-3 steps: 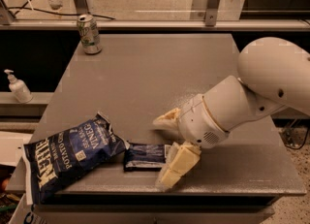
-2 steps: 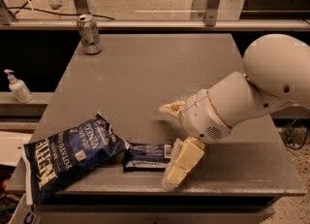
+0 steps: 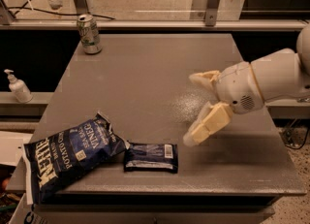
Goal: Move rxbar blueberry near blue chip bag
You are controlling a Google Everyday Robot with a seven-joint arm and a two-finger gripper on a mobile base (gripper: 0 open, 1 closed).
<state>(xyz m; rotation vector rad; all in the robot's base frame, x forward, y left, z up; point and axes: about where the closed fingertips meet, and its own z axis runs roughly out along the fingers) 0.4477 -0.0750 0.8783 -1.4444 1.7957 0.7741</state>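
The rxbar blueberry (image 3: 150, 156) is a small flat navy wrapper with a white barcode label at its right end. It lies flat near the table's front edge, its left end touching the blue chip bag (image 3: 70, 155), a large crinkled dark blue bag with white lettering at the front left. My gripper (image 3: 193, 109) is open and empty, above the table to the right of the bar and clear of it. One cream finger (image 3: 206, 78) points left, the other (image 3: 206, 125) points down-left.
A drinks can (image 3: 89, 34) stands at the far left corner of the grey table (image 3: 150, 77). A white pump bottle (image 3: 18, 86) stands on a ledge off the table's left side. A railing runs behind the table.
My gripper has drawn back to the right and upward, away from the bar. The bar and the chip bag have stayed where they were.
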